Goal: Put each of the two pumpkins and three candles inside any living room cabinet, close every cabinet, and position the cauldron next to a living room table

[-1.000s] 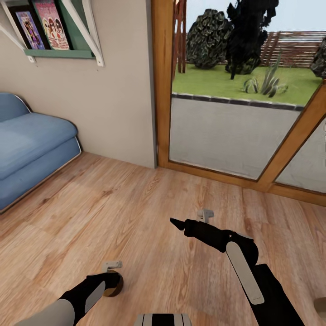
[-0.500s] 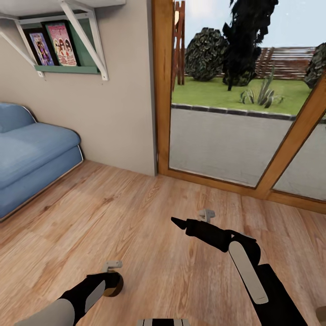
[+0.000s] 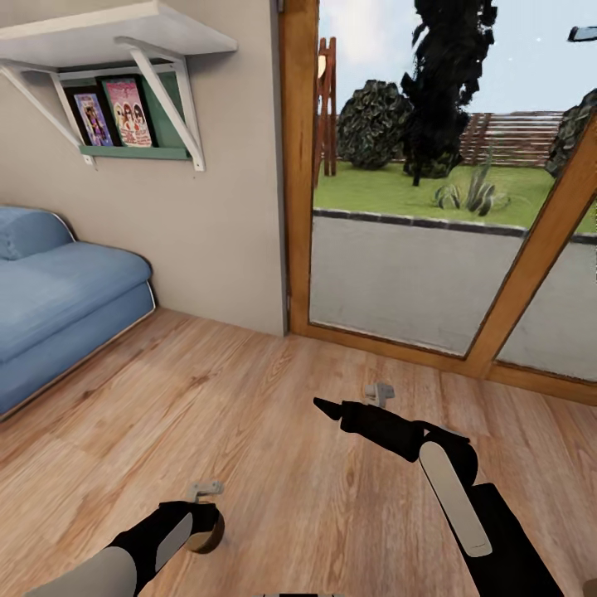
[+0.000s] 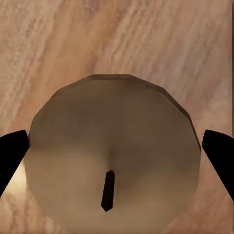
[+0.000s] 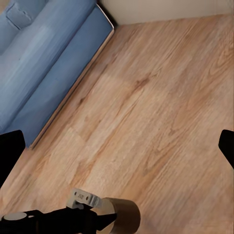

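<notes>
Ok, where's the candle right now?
The candle sits between the left gripper's fingers at the head view's lower left, above the wood floor.

**Wood floor and wall shelf**

The plank floor [image 3: 249,414] runs from the blue sofa [image 3: 58,307], which rests on it against the wall, to the glazed door frame. A wall shelf [image 3: 133,152] carries two upright picture books [image 3: 112,112].
</notes>
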